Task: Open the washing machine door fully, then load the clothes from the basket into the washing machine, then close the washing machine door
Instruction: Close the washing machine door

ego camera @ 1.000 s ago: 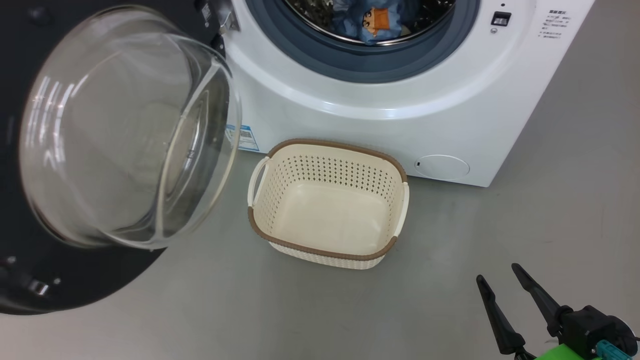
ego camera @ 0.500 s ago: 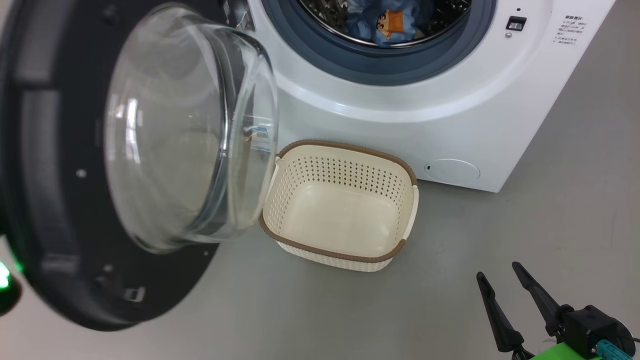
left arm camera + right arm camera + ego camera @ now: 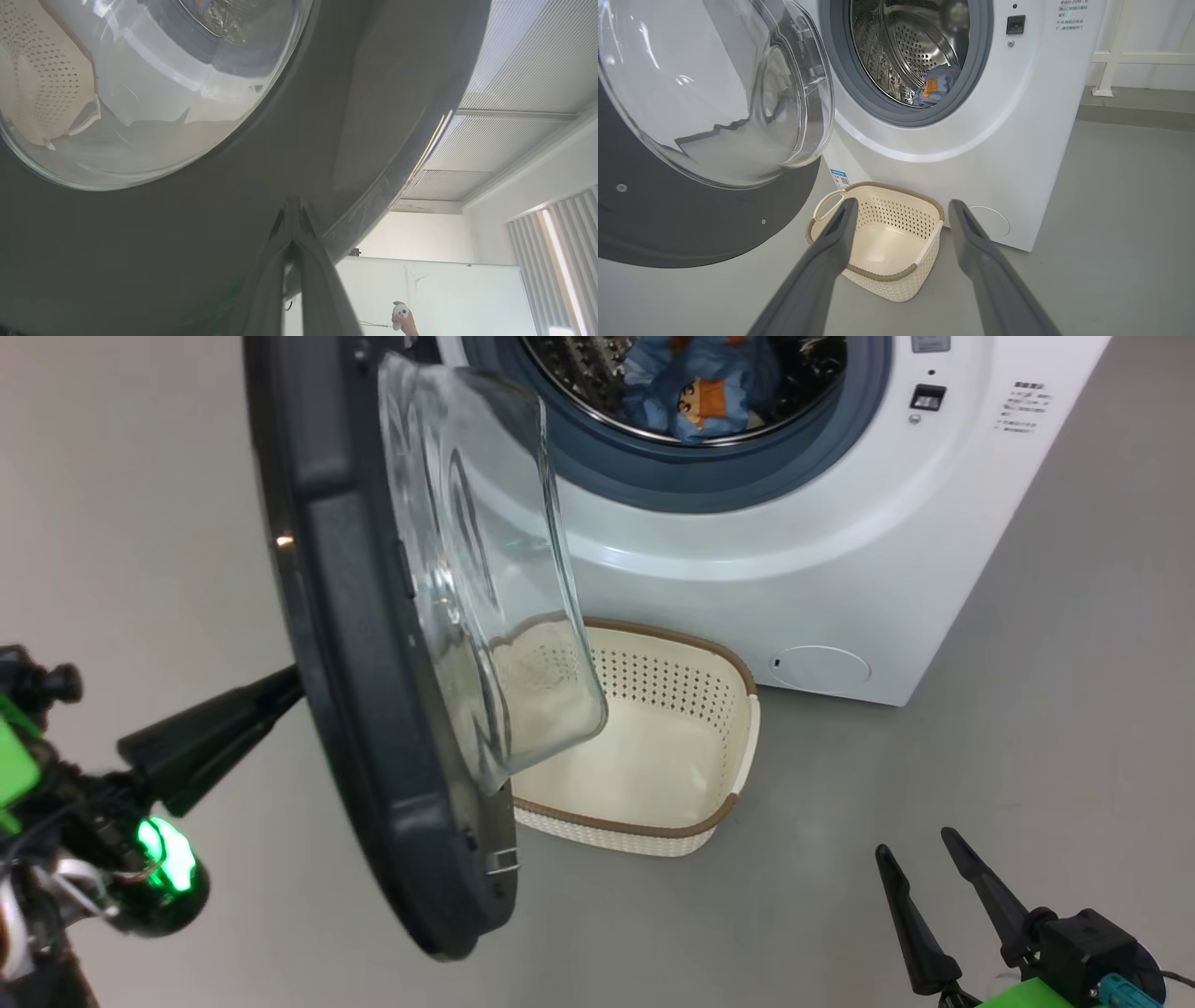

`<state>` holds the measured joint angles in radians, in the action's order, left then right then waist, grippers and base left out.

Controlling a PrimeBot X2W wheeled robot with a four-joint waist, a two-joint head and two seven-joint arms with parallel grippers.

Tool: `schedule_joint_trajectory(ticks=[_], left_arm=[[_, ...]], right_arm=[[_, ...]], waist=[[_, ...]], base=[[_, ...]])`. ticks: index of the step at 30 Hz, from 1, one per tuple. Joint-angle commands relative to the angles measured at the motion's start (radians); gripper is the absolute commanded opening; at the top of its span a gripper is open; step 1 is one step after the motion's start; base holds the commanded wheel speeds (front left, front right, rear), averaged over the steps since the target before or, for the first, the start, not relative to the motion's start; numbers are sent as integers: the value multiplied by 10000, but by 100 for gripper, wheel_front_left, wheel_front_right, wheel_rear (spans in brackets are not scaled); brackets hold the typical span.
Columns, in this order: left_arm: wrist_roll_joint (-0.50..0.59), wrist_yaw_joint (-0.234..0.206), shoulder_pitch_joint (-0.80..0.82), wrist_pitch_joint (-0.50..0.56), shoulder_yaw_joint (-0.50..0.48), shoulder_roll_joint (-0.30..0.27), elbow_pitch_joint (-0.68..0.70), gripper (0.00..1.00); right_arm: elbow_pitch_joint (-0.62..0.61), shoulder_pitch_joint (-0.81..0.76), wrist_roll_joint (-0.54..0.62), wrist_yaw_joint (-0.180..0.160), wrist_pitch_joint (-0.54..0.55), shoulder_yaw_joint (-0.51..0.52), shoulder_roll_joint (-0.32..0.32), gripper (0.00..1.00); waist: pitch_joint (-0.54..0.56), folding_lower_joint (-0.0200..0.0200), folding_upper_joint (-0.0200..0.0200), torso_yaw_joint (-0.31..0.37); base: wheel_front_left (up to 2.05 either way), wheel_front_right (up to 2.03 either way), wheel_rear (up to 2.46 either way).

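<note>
Loading looks done: the basket [image 3: 691, 639] sits empty on the floor against the washing machine [image 3: 747, 597], and the clothes [image 3: 700, 383] are in the drum. I'm on the last step, closing. The left gripper [image 3: 280, 693], fingers pressed together, pushes the outer face of the washing machine door [image 3: 355, 728]. The right gripper [image 3: 915, 842] hangs spread, idle. A second ago the door was wide open; now it's nearly edge-on, its glass hiding the basket's left end. Next: follow the arc until the latch catches.
</note>
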<state>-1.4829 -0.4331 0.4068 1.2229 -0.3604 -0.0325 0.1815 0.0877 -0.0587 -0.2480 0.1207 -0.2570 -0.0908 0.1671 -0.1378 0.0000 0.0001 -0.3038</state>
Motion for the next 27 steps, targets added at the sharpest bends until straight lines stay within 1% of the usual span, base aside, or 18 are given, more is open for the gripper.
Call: schedule_joint_trajectory(ticks=[1, 4, 10, 15, 20, 27], left_arm=[[-217, 129, 44, -142, 44, -195, 342, 0], [-499, 253, 74, -657, 444, -185, 261, 0], [-834, 914, 294, -2110, 1442, -180, -403, 0], [-1117, 1352, 743, -2956, 1854, -179, -904, 0], [-1102, 1736, 1223, -3590, 2221, -179, -1467, 0], [-1061, 2421, 2080, -4548, 2718, -178, -2677, 0]], right_arm=[[-211, 142, 41, 100, -48, -255, 46, 100], [-208, 184, 35, 100, -48, -287, 4, 100], [-205, 260, 42, 100, -48, -281, -109, 100], [-171, 301, 28, 100, -48, -240, -181, 100], [-168, 389, 18, 100, -48, -220, -268, 100], [-138, 573, -10, 100, -48, -279, -309, 100]], waist=[[48, 0, -1, 155], [63, 0, -1, 334], [58, 0, -1, 1036], [0, 0, -1, 1716], [-116, 0, -1, 2353], [-231, 0, -1, 2908]], base=[[0, 0, 0], [0, 0, 0], [0, 0, 0], [0, 0, 0], [0, 0, 0], [0, 0, 0]])
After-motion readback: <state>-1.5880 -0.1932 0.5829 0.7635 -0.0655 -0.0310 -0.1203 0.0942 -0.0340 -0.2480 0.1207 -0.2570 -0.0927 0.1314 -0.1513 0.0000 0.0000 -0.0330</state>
